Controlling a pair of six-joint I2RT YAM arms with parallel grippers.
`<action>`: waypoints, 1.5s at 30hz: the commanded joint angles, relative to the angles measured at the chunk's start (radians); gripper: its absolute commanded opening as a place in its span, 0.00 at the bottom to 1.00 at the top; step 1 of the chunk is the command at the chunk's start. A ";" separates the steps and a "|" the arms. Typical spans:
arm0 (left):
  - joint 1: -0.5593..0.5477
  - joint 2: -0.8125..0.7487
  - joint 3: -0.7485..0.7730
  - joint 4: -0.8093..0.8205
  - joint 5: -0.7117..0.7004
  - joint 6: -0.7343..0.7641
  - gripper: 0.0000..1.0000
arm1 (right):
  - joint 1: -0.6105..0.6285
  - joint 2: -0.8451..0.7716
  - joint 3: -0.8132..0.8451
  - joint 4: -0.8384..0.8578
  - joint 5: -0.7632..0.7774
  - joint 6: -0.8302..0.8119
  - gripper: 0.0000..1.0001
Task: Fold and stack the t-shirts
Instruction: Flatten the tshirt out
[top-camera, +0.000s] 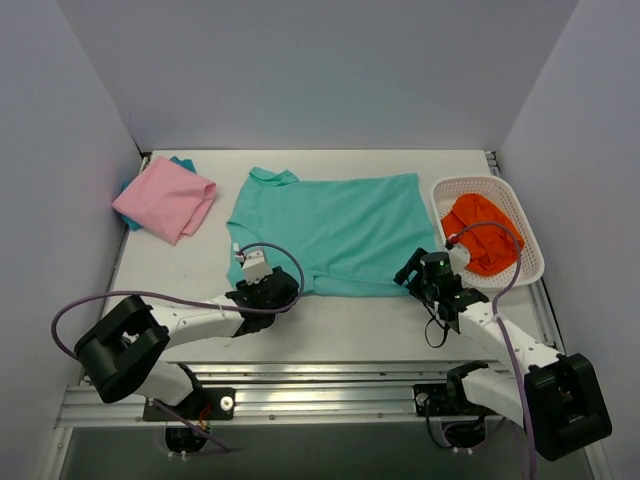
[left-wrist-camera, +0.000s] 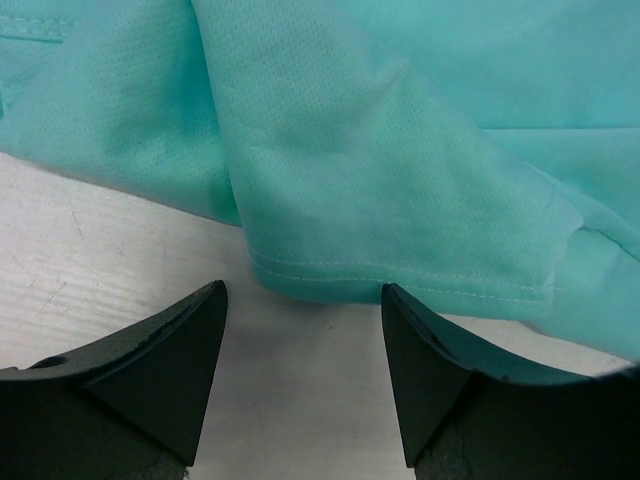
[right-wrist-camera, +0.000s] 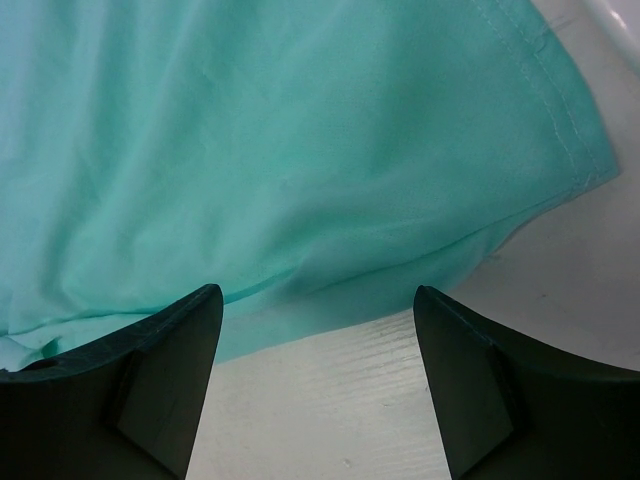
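We see one holder here, a white basket (top-camera: 520, 215) with little holes in its sides. It sits at the far right of the table (top-camera: 340, 325). An orange cloth (top-camera: 480, 235) lies bunched up inside it.

The big mint-teal t-shirt (top-camera: 335, 230) lies spread out in the middle of the table, just beside the basket. Its neck points to the left. The pink t-shirt (top-camera: 165, 200) lies folded at the far left, well apart from the big one. A bit of darker teal cloth (top-camera: 182, 161) peeks out from under the pink one.

The left gripper (left-wrist-camera: 303, 300) is low over the table at the near left corner of the mint-teal t-shirt. Its two black fingers (left-wrist-camera: 170, 350) are apart and hold nothing. A sleeve edge with a neat sewn line lies just past the tips.

The right gripper (right-wrist-camera: 317, 300) is low at the near right corner of the same shirt. Its fingers (right-wrist-camera: 150, 370) are apart too, with the shirt's near edge between them.
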 joint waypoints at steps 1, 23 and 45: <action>0.008 0.028 0.050 0.016 -0.044 0.022 0.72 | 0.005 0.018 0.004 0.023 0.029 -0.015 0.73; 0.066 0.082 0.083 0.066 -0.020 0.061 0.33 | 0.005 0.060 0.007 0.047 0.032 -0.023 0.72; 0.026 -0.165 0.133 -0.212 0.049 0.074 0.11 | 0.007 -0.040 -0.010 -0.002 0.002 -0.018 0.71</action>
